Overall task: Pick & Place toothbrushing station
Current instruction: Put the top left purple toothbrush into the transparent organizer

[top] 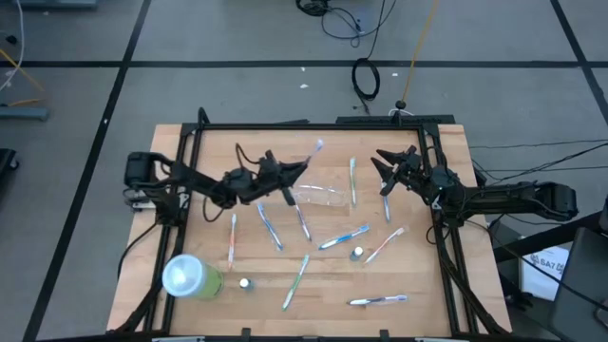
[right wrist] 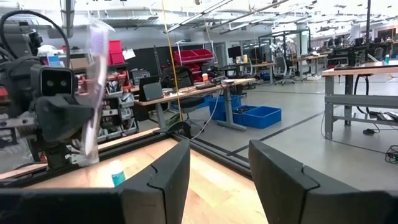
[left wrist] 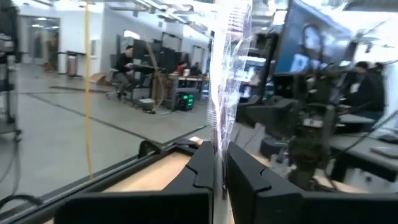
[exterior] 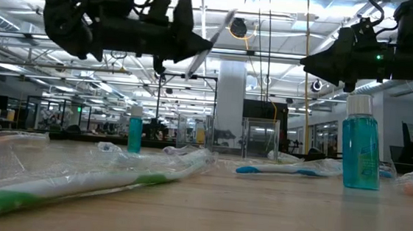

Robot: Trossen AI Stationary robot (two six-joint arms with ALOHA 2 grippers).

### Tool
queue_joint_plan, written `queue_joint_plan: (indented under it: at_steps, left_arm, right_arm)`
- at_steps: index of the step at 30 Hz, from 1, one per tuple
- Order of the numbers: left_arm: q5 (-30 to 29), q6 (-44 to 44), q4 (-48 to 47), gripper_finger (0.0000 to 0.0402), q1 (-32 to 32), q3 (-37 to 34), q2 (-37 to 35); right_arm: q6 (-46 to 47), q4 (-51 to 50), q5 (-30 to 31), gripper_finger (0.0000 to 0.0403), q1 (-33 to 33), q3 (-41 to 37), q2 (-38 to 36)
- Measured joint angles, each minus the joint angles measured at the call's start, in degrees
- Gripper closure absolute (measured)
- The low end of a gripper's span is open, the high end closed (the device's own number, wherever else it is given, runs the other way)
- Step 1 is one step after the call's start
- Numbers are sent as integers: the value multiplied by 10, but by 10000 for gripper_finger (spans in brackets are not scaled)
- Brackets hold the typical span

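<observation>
A wrapped toothbrush [top: 311, 155] was held clamped in the left gripper [top: 285, 180], lifted above the table [top: 418, 294]. Placement in the clear cup [top: 318, 196], apparently lying on its side, was judged next. The right gripper [top: 388, 169] was held open, empty.

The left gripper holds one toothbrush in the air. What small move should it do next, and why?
Probably carry it toward the clear cup and lower it there. The left gripper is shut on a wrapped toothbrush, lifted above the table, while the cup lies on its side just beside it. The right gripper waits open and empty.
</observation>
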Motion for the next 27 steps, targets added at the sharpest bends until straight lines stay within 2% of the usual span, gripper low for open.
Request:
queue_joint_plan:
  at_steps: [8, 17, 23, 27]
  left_arm:
    - [-71, -42, 2, 392, -1, 12, 71]
    - [-71, -21, 118, 391, -6, 13, 150]
    - [-71, -19, 117, 392, -7, 19, 178]
    - [-71, -13, 112, 377, -9, 23, 185]
  right_arm:
    - [0, -5, 0, 243, 0, 0, 0]
    - [19, -5, -1, 243, 0, 0, 0]
    - [17, -4, 0, 243, 0, 0, 0]
    - [15, -3, 0, 243, 0, 0, 0]
